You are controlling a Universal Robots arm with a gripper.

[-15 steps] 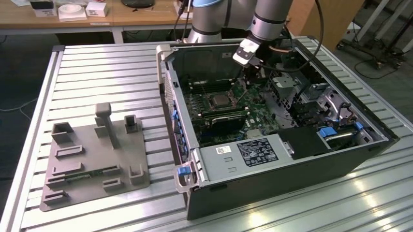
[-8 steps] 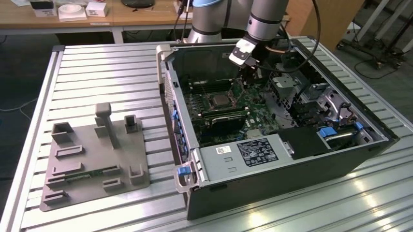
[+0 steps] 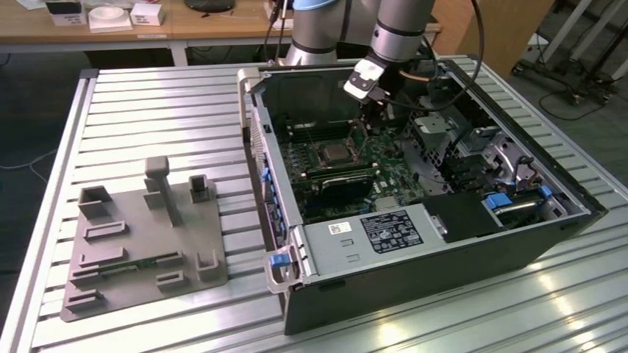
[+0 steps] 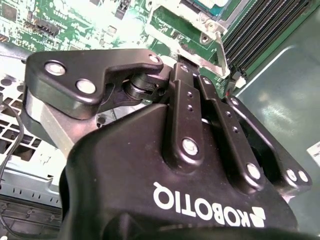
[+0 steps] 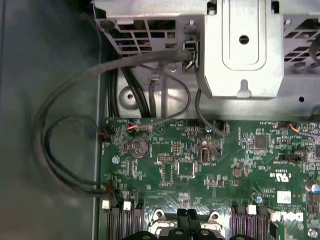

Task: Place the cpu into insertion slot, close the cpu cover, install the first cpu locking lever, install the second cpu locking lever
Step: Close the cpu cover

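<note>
My gripper (image 3: 371, 123) hangs inside open computer case (image 3: 412, 293), just beyond chip (image 3: 337, 153) lying in socket (image 3: 318, 157), toward exterior view's right. Jaws look pressed together, nothing visible between. Fingertips (image 5: 181, 223) cut off at picture edge in first wrist view.

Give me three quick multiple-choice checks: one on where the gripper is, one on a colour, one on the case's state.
1. Where is the gripper?
A) over the grey fixture plate
B) inside the computer case, over the motherboard
C) above the wooden desk

2. What colour is the motherboard?
A) blue
B) red
C) green

3. How is the computer case?
A) side open, board exposed
B) closed all round
C) upside down

1 B: the exterior view shows the arm reaching down into the case.
2 C: it is green in all views.
3 A: its parts lie in plain sight.
</note>
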